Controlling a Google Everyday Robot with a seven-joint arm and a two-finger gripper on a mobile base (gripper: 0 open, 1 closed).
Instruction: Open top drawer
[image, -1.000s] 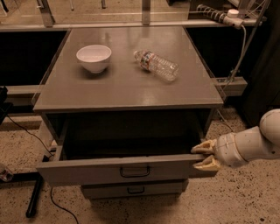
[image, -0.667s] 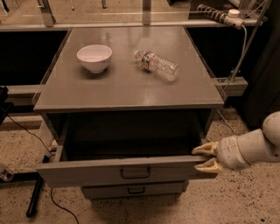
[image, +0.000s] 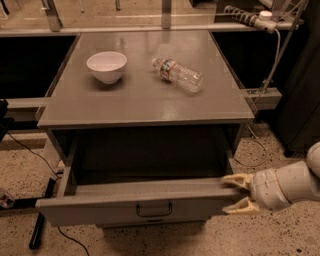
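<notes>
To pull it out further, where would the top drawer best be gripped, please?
By the black loop handle at the centre of the top drawer front, from straight ahead; the loop leaves room for a finger. The gripper sits at the front's right end, fingers apart.

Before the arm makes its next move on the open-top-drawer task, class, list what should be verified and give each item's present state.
1. Top drawer pulled out, its inside showing: ok.
2. Gripper at the right end of the drawer front, fingers apart: ok.
3. Gripper has a firm hold on the front: no.
4. Black loop handle free, nothing touching it: ok.
5. Bowl upright and bottle lying on its side on the tabletop, both back from its front edge: ok.
6. Drawer at the end of its travel: cannot tell.
</notes>
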